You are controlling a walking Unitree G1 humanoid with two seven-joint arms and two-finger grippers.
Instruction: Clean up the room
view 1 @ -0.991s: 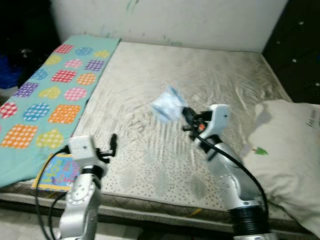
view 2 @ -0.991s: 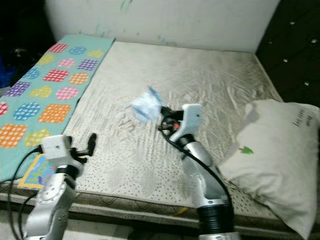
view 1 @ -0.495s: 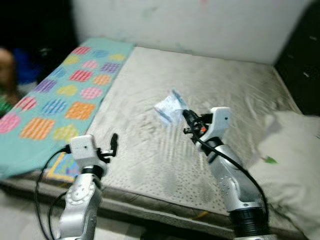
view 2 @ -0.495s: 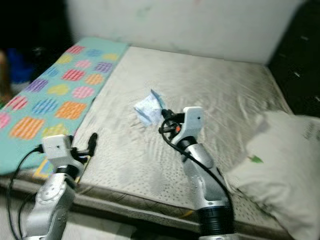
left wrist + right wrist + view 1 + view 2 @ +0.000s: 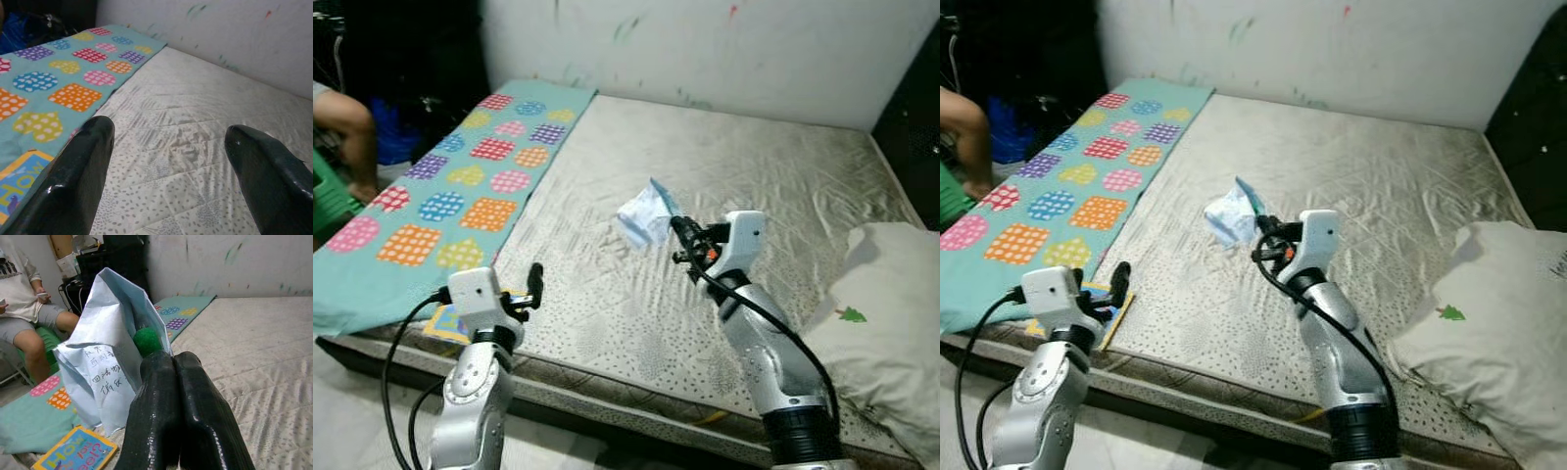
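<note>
A crumpled pale blue paper bag (image 5: 644, 211) with handwriting and a green spot (image 5: 147, 340) hangs above the middle of the bare mattress (image 5: 773, 186). My right gripper (image 5: 678, 229) is shut on its edge, fingers (image 5: 171, 396) pressed together in the right wrist view. My left gripper (image 5: 535, 278) is raised over the mattress's near left corner, open, with nothing between its fingers (image 5: 83, 166). A colourful children's book (image 5: 1102, 304) lies on that corner, just below the left gripper.
A teal blanket (image 5: 460, 176) with coloured patches covers the bed's left side. A white pillow (image 5: 891, 304) lies at the right edge. A person sits beyond the bed's left side, knee (image 5: 342, 117) and shorts (image 5: 19, 325) visible. A white wall stands behind.
The camera has swung left and steadied, bringing the seated person into view. My right gripper still holds the bag at about the same place; the left arm has moved a little.
</note>
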